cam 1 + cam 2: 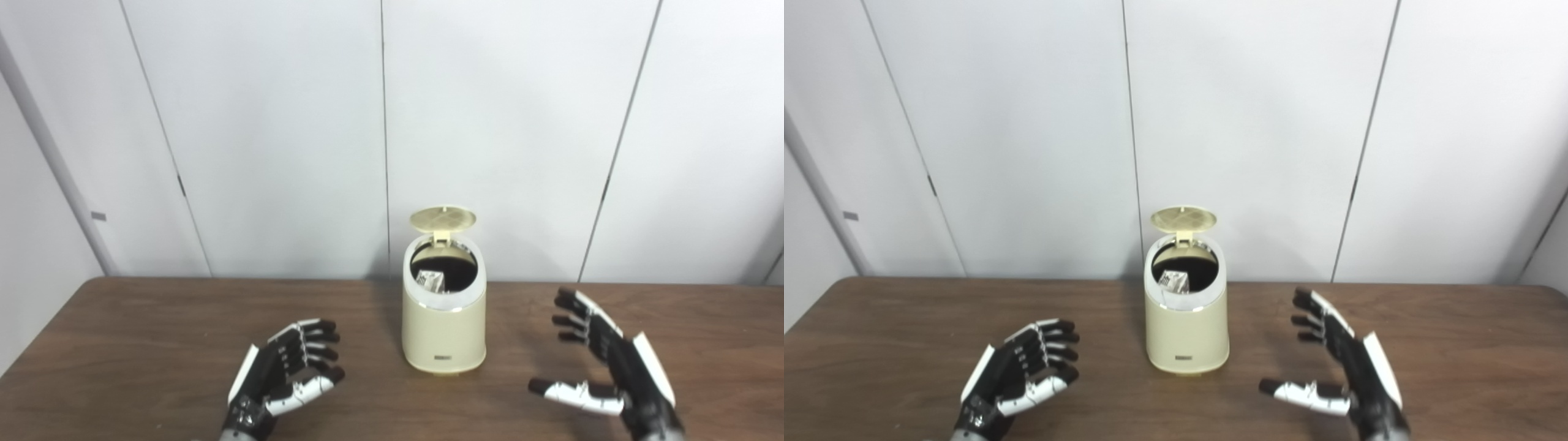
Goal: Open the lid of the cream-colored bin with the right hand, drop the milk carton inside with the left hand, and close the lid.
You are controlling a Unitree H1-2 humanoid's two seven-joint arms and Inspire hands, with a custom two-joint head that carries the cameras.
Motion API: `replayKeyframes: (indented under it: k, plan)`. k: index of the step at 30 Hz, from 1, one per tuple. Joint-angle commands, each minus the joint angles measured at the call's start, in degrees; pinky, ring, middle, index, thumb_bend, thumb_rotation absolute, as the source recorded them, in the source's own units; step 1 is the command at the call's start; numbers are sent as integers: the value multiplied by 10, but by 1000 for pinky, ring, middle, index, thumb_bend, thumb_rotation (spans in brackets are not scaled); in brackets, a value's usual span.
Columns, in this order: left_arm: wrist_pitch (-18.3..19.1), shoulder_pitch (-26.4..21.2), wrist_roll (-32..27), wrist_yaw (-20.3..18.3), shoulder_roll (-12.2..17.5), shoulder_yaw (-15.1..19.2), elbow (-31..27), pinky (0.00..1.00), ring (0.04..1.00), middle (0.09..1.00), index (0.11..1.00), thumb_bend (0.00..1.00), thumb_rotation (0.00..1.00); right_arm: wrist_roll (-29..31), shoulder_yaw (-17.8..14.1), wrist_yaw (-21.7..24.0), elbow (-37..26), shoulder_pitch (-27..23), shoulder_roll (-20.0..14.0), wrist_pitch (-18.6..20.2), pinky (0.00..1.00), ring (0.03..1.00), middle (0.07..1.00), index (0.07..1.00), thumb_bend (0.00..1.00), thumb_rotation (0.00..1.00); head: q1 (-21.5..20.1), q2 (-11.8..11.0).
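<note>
Milk carton already inside cream-colored bin, lid standing upright. Left robot hand and right robot hand both partly open, empty, flanking bin over counter. Risk: right-hand push on lid tips light bin backward.

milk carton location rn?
Inside the cream-colored bin at table centre: the milk carton shows through the opening, toward its left side, under the raised lid. Both hands are clear of it.
</note>
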Motion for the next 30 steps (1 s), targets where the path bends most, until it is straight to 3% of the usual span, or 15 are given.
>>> replayKeyframes:
  k: [1,3,6,12,17,23,27,30]
  plan:
    - [-31,-11,3,1,-2,-1,-1,514,589,674,731,783,119,-20,7,15,-35,-58,-18,16,744,850,887,905,783,270,0,0]
    - [-35,-10,4,0,-4,-2,4,512,592,679,740,798,134,-27,16,31,-42,-90,-26,45,732,869,921,885,794,310,-2,0]
    - [-34,-7,8,3,-7,-4,5,513,596,685,742,815,149,-48,36,50,-45,-139,-35,79,727,863,895,874,797,287,-3,-3]
    - [-42,-9,11,2,-7,-4,12,511,594,682,735,805,149,-90,61,56,-15,-207,-39,95,675,806,845,842,822,280,-7,-7]
    - [-42,-11,10,2,-6,-1,17,508,593,682,735,808,163,-85,67,77,4,-247,-35,130,718,876,899,885,816,307,-11,-10]
    - [-47,-14,9,0,-7,-1,25,513,598,686,737,795,157,-152,110,108,3,-283,-63,155,760,903,935,915,800,500,-12,-11]
    - [-54,-15,1,1,-12,2,29,511,597,685,735,785,140,-193,137,134,-1,-303,-77,167,831,935,941,921,719,645,-10,-11]
    - [-61,-17,6,2,-12,3,32,502,588,682,736,776,146,-219,153,158,-7,-315,-85,174,832,939,934,913,688,676,-8,-11]
